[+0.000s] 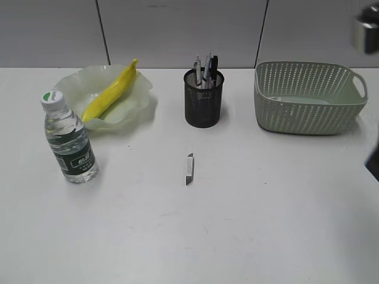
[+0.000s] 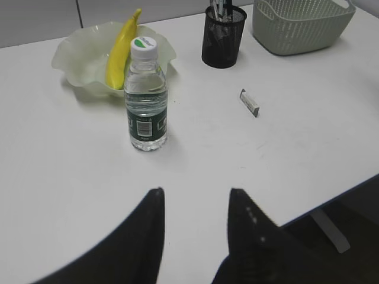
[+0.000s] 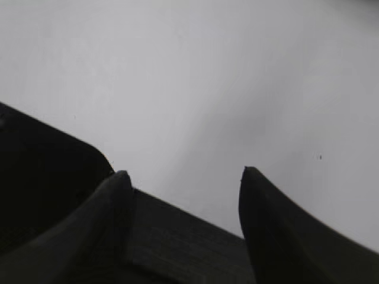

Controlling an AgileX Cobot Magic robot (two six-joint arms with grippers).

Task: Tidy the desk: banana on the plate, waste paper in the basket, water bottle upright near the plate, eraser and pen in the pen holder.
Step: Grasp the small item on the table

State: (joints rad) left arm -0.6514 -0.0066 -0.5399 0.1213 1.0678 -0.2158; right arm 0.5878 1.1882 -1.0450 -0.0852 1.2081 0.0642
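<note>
- the counter [image 1: 249,231] is a plain white surface, seen from the front at a downward slant.
- the banana [image 1: 111,92] lies in the plate [image 1: 77,89], at about 10 o'clock from the counter's middle; its tip points up past the ruffled rim toward 1 o'clock.
- the water bottle [image 1: 69,139] stands upright with its white cap on, just beside the plate at the plate's 7 o'clock.
- the pen holder [image 1: 203,100] stands at 12 o'clock from the counter's middle, between plate and basket, with several pens [image 1: 206,70] sticking out of its top.
- a small grey-and-white eraser [image 1: 189,168] lies flat on the bare counter at the pen holder's 6 o'clock, apart from it.
- the basket [image 1: 308,97] sits at about 2 o'clock; something pale shows low inside it, too unclear to name.
- the left gripper [image 2: 194,204] hovers above the near part of the counter, its dark fingers [image 2: 148,236] parted a moderate way with nothing between them; the bottle lies at its 11 o'clock.
- the right gripper [image 3: 183,183] hangs above bare white counter and a dark edge, its fingers [image 3: 260,219] spread wide and empty.
</note>
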